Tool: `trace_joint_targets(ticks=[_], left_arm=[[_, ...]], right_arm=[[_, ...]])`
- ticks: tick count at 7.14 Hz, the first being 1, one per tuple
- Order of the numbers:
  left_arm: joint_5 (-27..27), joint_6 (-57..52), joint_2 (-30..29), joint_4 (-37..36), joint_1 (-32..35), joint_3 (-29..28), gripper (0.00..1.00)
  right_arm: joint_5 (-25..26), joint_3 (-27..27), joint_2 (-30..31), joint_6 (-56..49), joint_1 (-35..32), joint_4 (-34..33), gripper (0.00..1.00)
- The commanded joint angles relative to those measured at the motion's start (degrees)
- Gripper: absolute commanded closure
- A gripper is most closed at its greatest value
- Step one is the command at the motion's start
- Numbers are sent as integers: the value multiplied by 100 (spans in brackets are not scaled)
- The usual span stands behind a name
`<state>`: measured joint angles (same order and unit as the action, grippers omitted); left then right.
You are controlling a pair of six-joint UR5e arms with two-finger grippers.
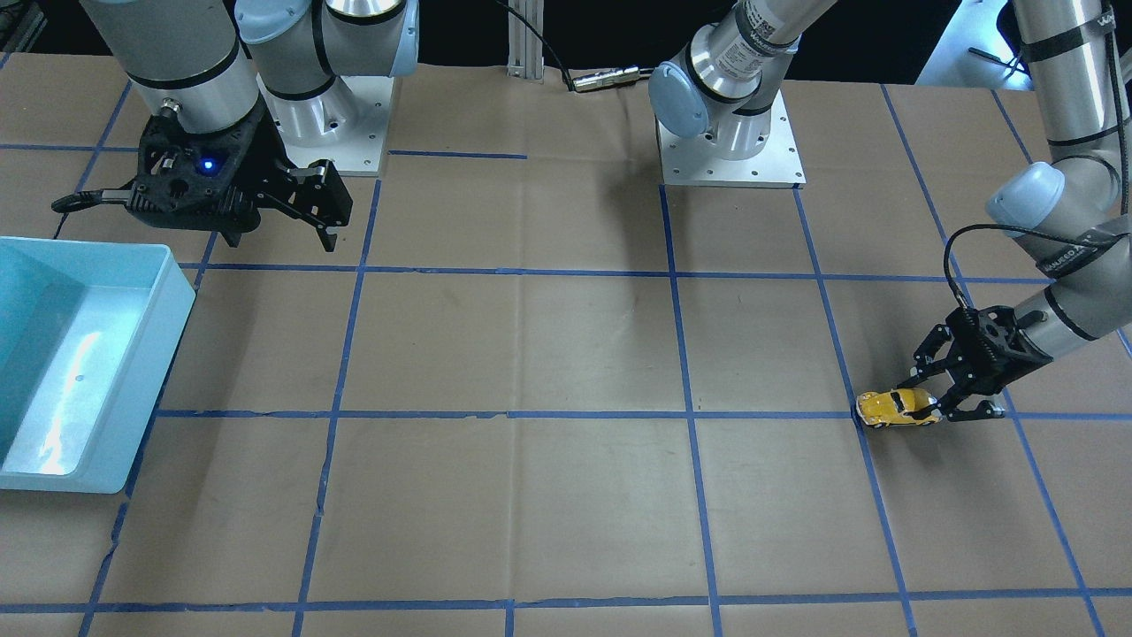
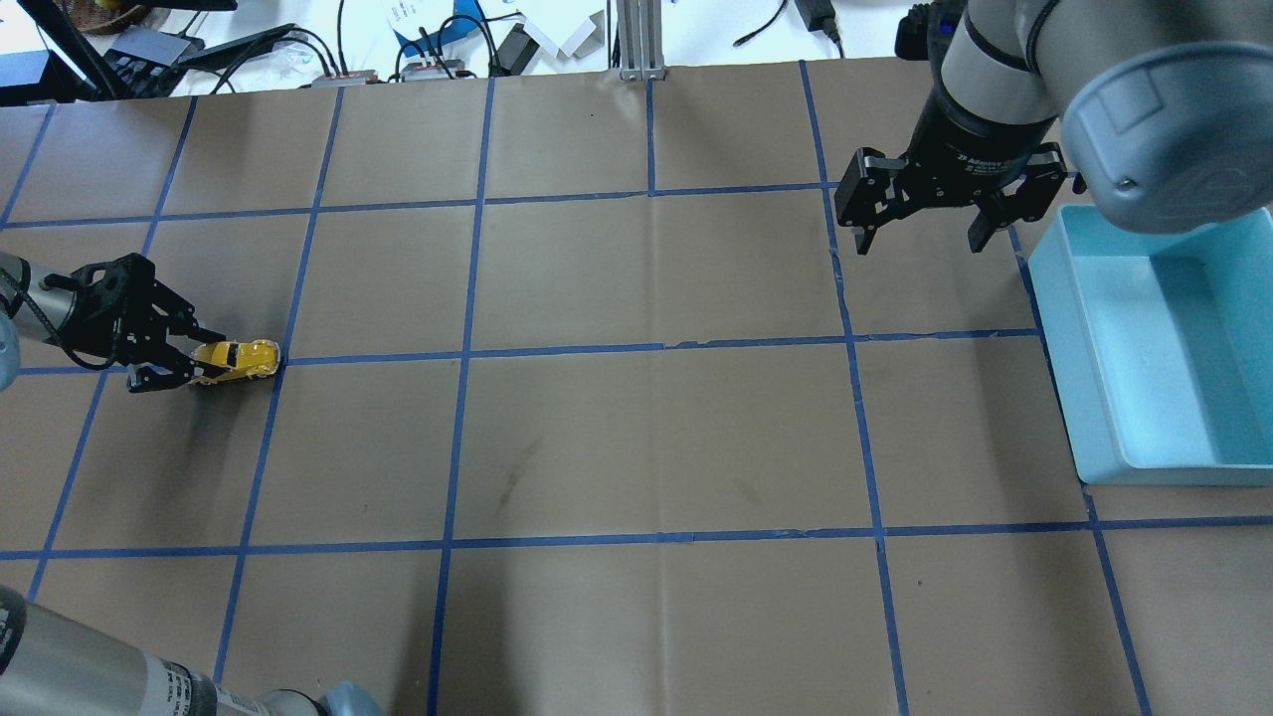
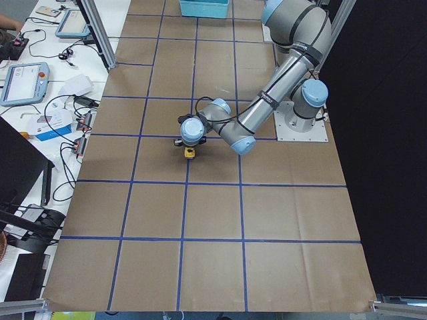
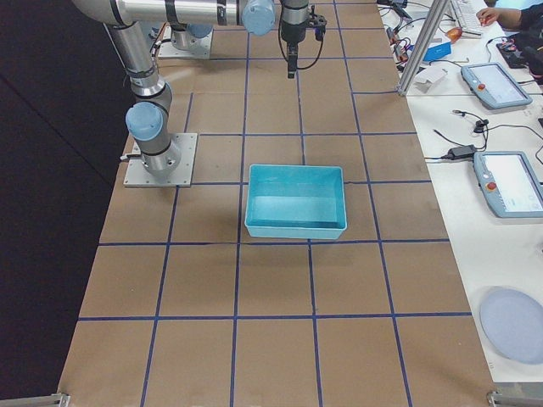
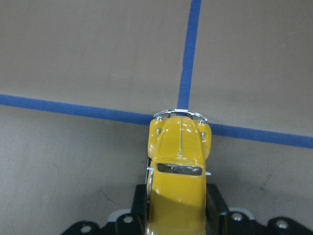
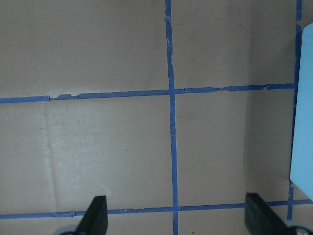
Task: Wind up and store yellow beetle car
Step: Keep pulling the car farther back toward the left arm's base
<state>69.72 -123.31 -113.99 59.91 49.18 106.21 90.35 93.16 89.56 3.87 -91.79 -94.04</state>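
The yellow beetle car (image 2: 237, 360) stands on the brown table at the far left, on a crossing of blue tape lines. My left gripper (image 2: 204, 360) is low at the table and shut on the car's rear half, one finger on each side. In the left wrist view the car (image 5: 179, 161) points away from me between the fingers (image 5: 139, 198). It also shows in the front view (image 1: 898, 407) with the left gripper (image 1: 933, 396). My right gripper (image 2: 920, 242) is open and empty, raised above the table beside the bin; its fingers (image 6: 95, 218) frame bare table.
A light blue bin (image 2: 1054, 328) stands at the table's right side, open and with nothing in it; it also shows in the front view (image 1: 168, 292). Blue tape lines grid the brown table. Cables and devices lie beyond the far edge.
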Motion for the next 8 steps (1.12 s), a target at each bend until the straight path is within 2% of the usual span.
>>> trace_joint_targets(ticks=[1,8], left_arm=[[-2,-26,0,12,-75,5,75],[15,-307,0,82,-304,14,75]], right_arm=[[0,0,-9,9,3,-9,0],[-9,-8,-9,9,12,-9,0]])
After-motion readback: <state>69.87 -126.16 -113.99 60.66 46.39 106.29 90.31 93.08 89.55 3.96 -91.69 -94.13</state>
